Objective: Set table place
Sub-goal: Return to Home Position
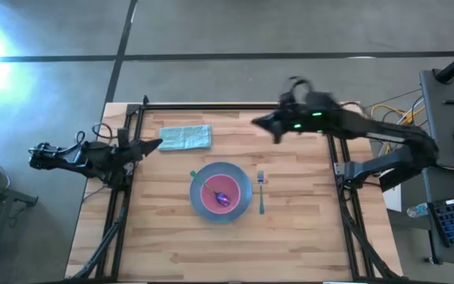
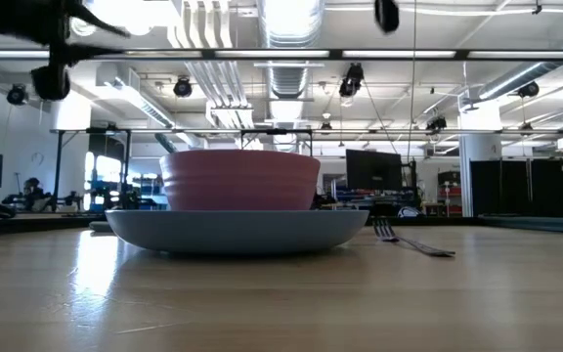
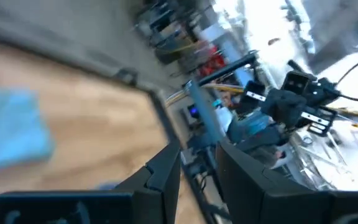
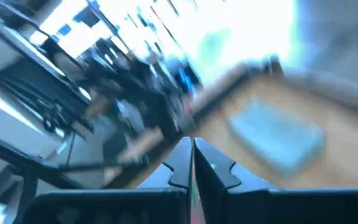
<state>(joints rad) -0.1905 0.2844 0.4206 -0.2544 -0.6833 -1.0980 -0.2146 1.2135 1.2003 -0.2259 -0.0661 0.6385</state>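
The blue plate (image 1: 221,192) lies on the wooden table (image 1: 172,244) near its middle. The pink bowl (image 1: 220,192) sits in the plate with the purple-headed spoon (image 1: 224,197) in it. The blue fork (image 1: 261,192) lies flat on the table just right of the plate. In the low view the bowl (image 2: 240,180) stands in the plate (image 2: 238,231), the fork (image 2: 413,241) beside it. My left gripper (image 1: 154,144) is at the table's left edge, slightly open and empty (image 3: 194,168). My right gripper (image 1: 257,122) is over the far right, shut and empty (image 4: 192,163).
A folded light blue cloth (image 1: 186,137) lies on the table at the far left; it also shows in the left wrist view (image 3: 11,127) and the right wrist view (image 4: 278,140). The black rail frame (image 1: 211,105) edges the table. Bare wood spreads toward the near edge.
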